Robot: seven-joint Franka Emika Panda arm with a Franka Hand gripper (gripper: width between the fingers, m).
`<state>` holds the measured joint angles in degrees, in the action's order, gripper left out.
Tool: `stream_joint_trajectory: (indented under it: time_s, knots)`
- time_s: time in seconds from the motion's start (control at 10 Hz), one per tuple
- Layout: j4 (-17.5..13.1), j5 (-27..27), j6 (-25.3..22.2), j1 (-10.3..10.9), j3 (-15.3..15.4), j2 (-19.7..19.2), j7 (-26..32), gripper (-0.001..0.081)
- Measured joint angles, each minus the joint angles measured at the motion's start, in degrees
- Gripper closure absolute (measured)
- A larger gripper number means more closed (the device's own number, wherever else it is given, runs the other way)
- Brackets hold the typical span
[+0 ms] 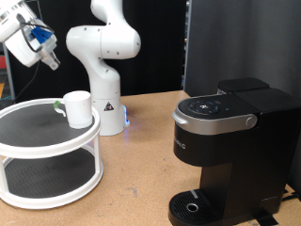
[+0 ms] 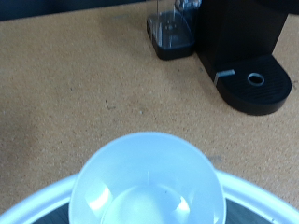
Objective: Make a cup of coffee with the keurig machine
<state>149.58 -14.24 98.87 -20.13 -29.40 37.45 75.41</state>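
The white cup [image 1: 78,107] stands upright on the top tier of a round white two-tier stand [image 1: 42,143], near the stand's right side in the exterior view. My gripper [image 1: 47,60] hangs high at the exterior view's top left, well above the stand and apart from the cup. The wrist view looks down into the empty cup [image 2: 149,183]; no fingers show there. The black keurig machine [image 1: 230,141] stands at the exterior view's right with its silver-handled lid down. Its round drip base [image 1: 193,205] holds nothing. The machine also shows in the wrist view [image 2: 245,47].
The white arm base [image 1: 105,66] stands behind the stand. A dark panel [image 1: 245,42] rises behind the machine. A small dark holder with a clear part [image 2: 172,35] sits beside the machine. Brown cork-like tabletop [image 1: 141,179] lies between stand and machine.
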Motion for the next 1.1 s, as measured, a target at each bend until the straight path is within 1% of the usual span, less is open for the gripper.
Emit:
stream_joint_trajectory:
  time_s: [0.2, 0.3, 0.6, 1.0, 1.1]
  knots:
    - [2.21, 0.65, 3.34, 0.00, -0.03, -0.51, 0.73, 0.0799]
    - [2.83, 0.69, 4.40, 0.00, -0.12, -0.99, 1.12, 0.0799]
    - [4.41, 0.69, 8.00, 0.00, -0.27, -2.57, 2.13, 0.0799]
    - [5.93, 0.67, 10.69, 0.00, -0.88, -3.88, 3.70, 0.0799]
    - [6.29, 0.61, 11.42, 0.00, -0.93, -4.14, 3.90, 0.0666]
